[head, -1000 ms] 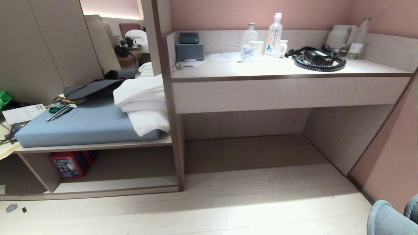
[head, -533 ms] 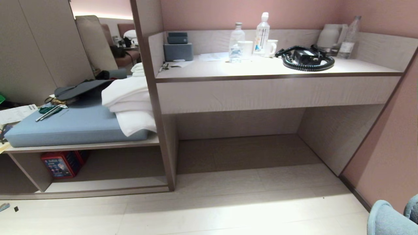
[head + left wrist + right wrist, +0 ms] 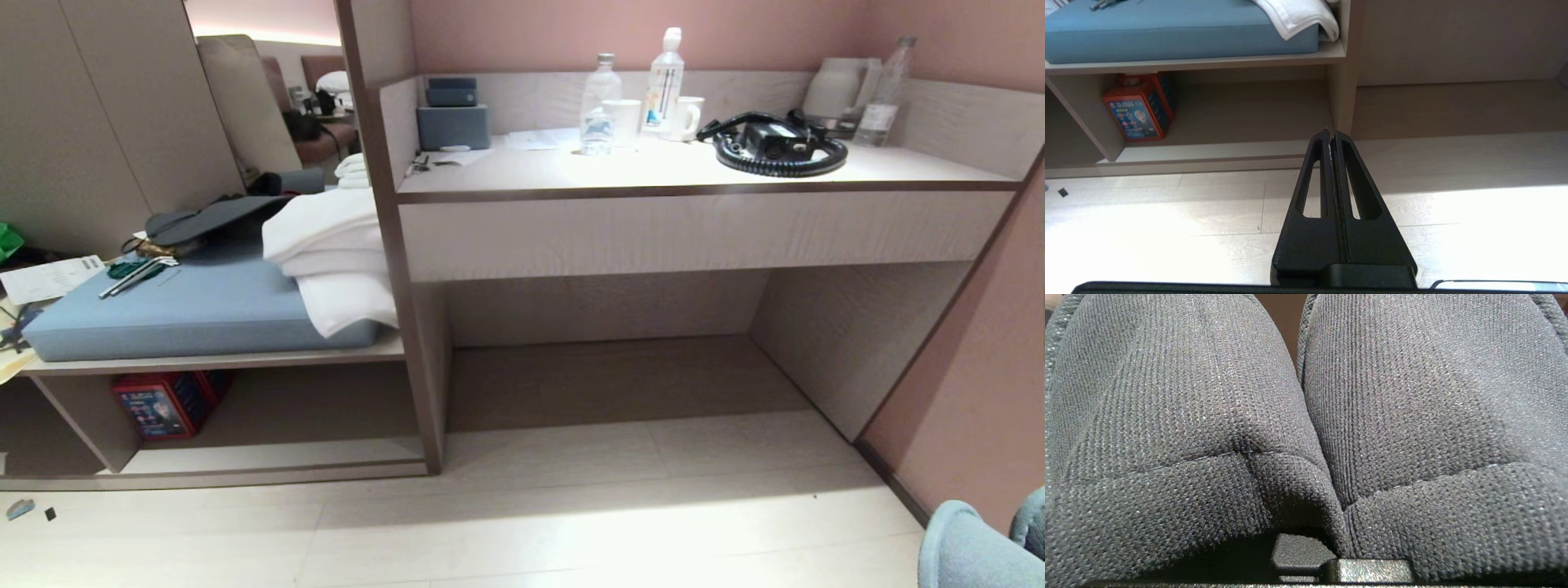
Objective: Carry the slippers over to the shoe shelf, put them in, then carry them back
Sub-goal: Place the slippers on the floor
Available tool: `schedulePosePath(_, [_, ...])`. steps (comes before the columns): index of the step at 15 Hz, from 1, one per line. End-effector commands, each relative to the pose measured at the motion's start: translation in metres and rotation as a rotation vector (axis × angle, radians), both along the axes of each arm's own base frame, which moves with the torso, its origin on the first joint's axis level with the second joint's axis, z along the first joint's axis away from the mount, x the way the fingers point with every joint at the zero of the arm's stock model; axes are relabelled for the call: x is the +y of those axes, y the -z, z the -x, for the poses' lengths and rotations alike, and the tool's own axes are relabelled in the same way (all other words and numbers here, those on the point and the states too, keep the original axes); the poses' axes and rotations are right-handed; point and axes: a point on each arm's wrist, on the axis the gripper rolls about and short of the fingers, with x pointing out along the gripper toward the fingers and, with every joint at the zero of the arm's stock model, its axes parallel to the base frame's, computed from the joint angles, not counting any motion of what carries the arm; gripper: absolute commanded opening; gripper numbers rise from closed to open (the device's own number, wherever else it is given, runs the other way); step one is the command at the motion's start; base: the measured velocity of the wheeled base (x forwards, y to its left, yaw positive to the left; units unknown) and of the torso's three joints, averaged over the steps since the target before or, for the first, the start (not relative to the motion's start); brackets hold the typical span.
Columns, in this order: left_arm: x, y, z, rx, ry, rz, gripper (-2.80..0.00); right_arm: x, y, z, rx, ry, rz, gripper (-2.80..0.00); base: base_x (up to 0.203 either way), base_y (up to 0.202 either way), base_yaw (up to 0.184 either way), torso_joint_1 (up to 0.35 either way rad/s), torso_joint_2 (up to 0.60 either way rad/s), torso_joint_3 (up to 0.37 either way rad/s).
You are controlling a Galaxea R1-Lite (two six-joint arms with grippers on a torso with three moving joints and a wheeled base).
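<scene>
Slippers (image 3: 1208, 416) are seen clamped in right hand (image 3: 1306, 555), filling its view. Left hand (image 3: 1332, 134) is pressed together, empty. Shelf (image 3: 269, 457) is faced, nothing placed; insertion and return remain.

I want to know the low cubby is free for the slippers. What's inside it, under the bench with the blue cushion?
Inside the shoe shelf, a red box stands at its left end; the rest shows bare board. Its far-left corner is hidden by the red box.

Hotel room, built-in desk (image 3: 702, 175), kettle (image 3: 841, 86), folded towels (image 3: 331, 245)
</scene>
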Motion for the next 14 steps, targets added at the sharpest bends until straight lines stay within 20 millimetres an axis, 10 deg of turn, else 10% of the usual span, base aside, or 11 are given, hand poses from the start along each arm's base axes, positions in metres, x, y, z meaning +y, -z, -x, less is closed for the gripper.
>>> schedulePosePath(1, [0.0000,0.0000,0.0000,0.001,0.000,0.001,-2.80,0.0000,0.0004,-0.0001,0.001,0.000,0.000,-2.80,0.000,0.000,0.000,0.002,0.00,-0.148])
schedulePosePath(14, [0.0000,0.0000,0.0000,0.001,-0.001,0.001,-2.80,0.0000,0.0004,0.0000,0.002,0.000,-0.042,-2.80,0.000,0.000,0.000,0.003,0.00,-0.196])
